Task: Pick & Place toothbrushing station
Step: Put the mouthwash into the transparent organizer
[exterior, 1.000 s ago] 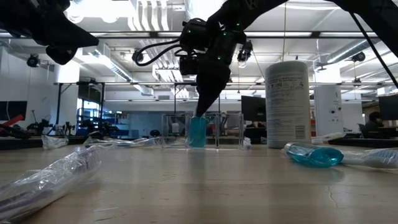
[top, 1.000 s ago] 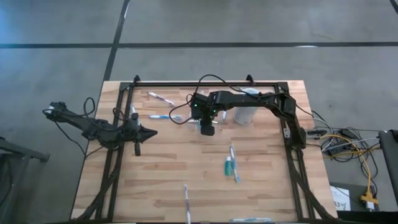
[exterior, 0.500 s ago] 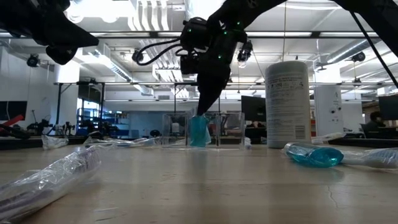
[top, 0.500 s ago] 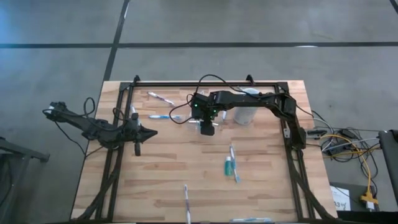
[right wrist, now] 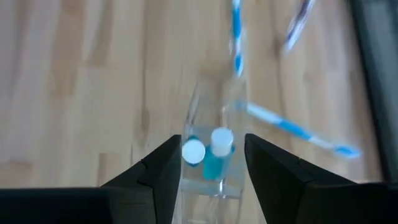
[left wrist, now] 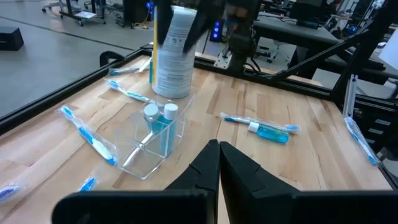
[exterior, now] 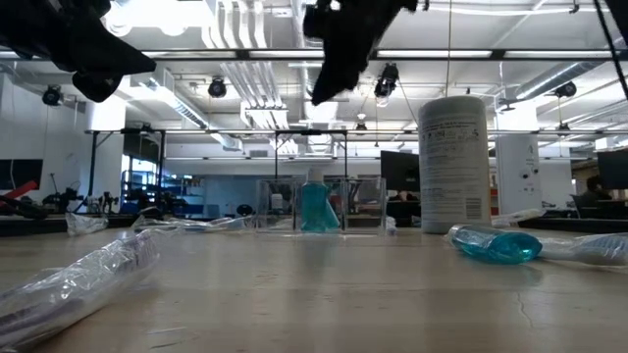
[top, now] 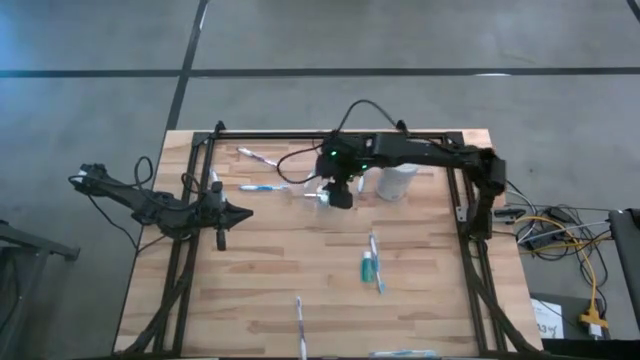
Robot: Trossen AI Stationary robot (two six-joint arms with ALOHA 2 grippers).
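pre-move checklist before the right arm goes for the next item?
1. Right hand open and empty, raised above the clear holder: ok.
2. Two teal tubes standing cap-up inside the holder: ok.
3. Holder upright beside the white cup: ok.
4. Next tube lying on the table, nothing on top of it: ok.
5. Left hand shut, parked at the table's left side: ok.
6. Room in the holder for another tube: cannot tell.
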